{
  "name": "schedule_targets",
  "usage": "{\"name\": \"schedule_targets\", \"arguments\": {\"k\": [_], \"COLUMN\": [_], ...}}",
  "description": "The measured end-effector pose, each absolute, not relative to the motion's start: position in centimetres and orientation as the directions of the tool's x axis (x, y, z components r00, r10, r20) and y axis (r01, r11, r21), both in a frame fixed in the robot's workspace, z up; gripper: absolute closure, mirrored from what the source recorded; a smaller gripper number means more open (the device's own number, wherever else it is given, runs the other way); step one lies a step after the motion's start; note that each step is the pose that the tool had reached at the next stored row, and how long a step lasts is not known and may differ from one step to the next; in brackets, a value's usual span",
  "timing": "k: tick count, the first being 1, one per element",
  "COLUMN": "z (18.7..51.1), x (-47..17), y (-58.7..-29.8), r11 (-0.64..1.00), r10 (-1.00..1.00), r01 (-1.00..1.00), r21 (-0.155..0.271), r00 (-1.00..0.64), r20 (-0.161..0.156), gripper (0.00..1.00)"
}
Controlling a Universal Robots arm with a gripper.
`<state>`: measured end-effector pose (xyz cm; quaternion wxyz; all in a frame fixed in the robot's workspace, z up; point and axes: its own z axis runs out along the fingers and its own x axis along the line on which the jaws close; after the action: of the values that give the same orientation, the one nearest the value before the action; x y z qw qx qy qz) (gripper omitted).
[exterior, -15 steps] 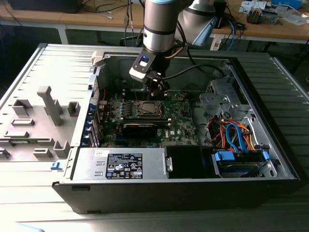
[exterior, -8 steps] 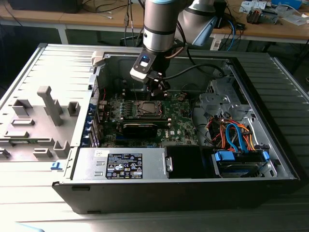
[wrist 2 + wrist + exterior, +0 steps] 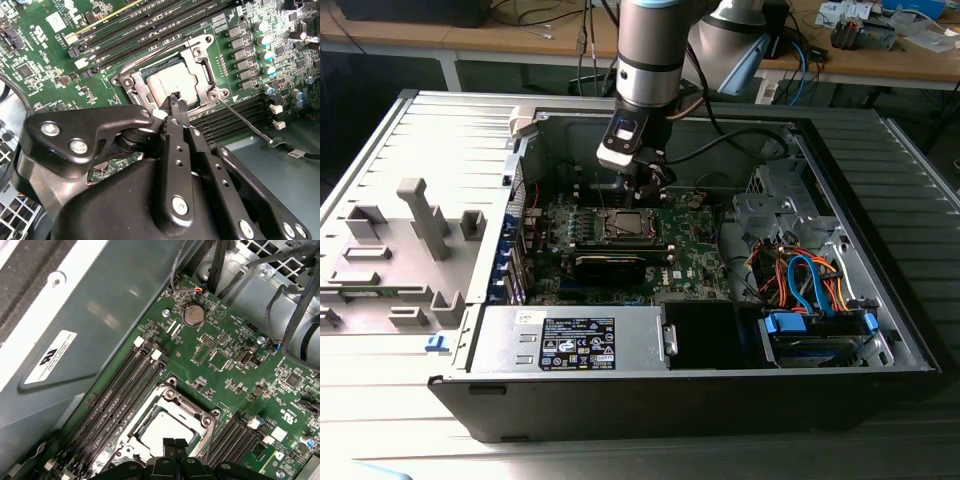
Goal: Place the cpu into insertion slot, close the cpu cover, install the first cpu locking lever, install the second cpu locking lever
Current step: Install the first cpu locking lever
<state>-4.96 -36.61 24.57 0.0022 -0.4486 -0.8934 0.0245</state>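
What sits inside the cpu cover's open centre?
The cpu, pale metal top up, shows through the cpu cover lying flat over it. The gripper hides one edge; the socket contacts beneath cannot be seen.

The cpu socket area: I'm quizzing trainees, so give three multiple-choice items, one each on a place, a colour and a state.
1. Where is the cpu? A on the motherboard, framed by the cpu cover; B on the cables; C on the desk.
2. What colour is the motherboard? A blue; B green; C red.
3. How does the cpu cover lie? A standing upright; B flat down around the cpu; C taken off.
A: its silver top shows through the frame in both wrist views. B: the board is green in every view. B: the frame lies level on the board.
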Motion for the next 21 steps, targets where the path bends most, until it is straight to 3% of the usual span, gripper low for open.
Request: {"name": "schedule_targets", "arguments": {"k": [21], "z": [24.57], "x": [-4.96], "y": [-36.61], "r11": [0.662], "r10": [0.748], "r01": [0.748], "r21": [-0.046], "r00": [-0.663], "r20": [-0.018], "gripper": [0.89]}}
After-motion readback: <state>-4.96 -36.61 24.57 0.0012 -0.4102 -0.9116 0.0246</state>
